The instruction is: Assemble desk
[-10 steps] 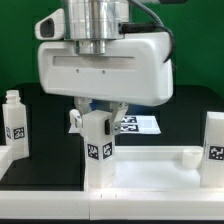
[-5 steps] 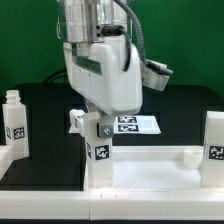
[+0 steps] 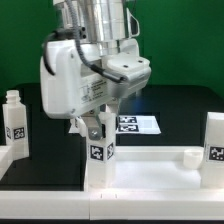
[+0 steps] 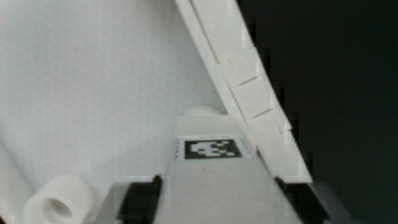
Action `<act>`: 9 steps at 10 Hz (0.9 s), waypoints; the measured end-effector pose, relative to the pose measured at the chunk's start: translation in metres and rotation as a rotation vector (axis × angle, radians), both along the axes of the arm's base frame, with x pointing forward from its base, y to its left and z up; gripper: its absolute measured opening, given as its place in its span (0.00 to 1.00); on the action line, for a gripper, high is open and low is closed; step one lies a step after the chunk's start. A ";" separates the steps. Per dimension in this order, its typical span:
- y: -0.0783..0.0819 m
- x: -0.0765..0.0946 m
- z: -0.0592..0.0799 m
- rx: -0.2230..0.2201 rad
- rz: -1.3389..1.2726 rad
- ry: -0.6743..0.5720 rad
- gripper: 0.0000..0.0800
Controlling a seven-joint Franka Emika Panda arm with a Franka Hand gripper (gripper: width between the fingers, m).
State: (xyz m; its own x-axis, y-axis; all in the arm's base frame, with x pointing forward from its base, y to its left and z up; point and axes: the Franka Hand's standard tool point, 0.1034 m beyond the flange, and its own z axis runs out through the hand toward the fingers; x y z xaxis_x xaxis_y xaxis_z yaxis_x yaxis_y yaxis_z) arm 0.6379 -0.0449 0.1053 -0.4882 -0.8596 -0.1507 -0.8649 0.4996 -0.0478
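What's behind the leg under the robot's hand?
Behind the leg lies the marker board on the black table. The leg and gripper cover one end of it.

The broad white body (image 3: 72,78) above the jaws has turned around the upright leg (image 3: 97,150). A second ago it faced the camera squarely, and half a second ago it stood edge-on. Now its bulk lies toward the exterior view's left. The leg showed two tagged faces then and still shows two now.
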 end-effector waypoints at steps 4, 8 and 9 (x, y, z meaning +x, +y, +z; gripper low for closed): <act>0.002 -0.001 0.000 -0.018 0.139 -0.012 0.60; 0.006 0.002 0.008 -0.070 0.602 -0.077 0.81; 0.006 0.002 0.008 -0.080 0.685 -0.086 0.81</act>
